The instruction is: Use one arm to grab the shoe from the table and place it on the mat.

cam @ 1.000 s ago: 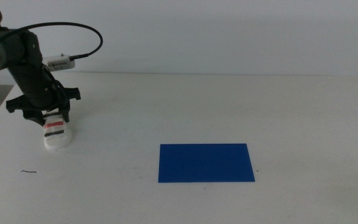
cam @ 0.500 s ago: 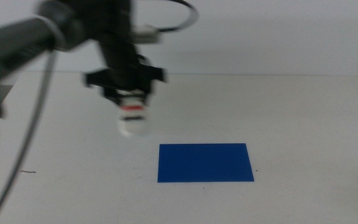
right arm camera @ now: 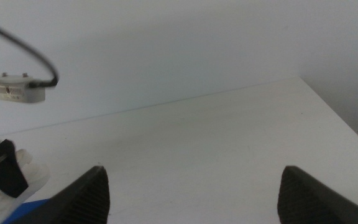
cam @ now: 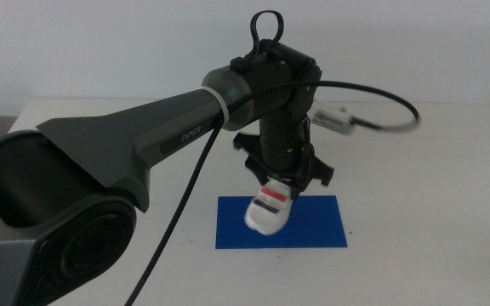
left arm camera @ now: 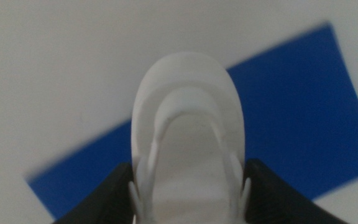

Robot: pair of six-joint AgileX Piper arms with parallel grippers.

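Nearest the camera in the middle view, the thick base and forearm of the left arm (cam: 126, 161) sweep in from the left side and reach out over the table (cam: 415, 153); beyond that bulk lies the mat (cam: 313, 229), a flat dark blue rectangle, which serves here as the landmark; directly above the mat's left half hangs the left gripper (cam: 283, 180), its dark jaws clenched on the heel end of the shoe (cam: 269, 208); the shoe is white and chunky-soled, a red strap showing, held tilted with its toe pointing down toward the mat and apparently clear of it; the left wrist view looks down the length of the shoe (left arm camera: 188, 143), a dark jaw pressing each side, with the mat (left arm camera: 297, 118) spread blue beneath the toe; the right gripper (right arm camera: 191, 190) waits well apart from the mat, its jaws spread wide with nothing between them; behind the mat the bare white table runs to a pale wall; judging by this, the carrying step is nearly over and placing is in hand; the next move calls for lowering the shoe onto the mat, then letting go.
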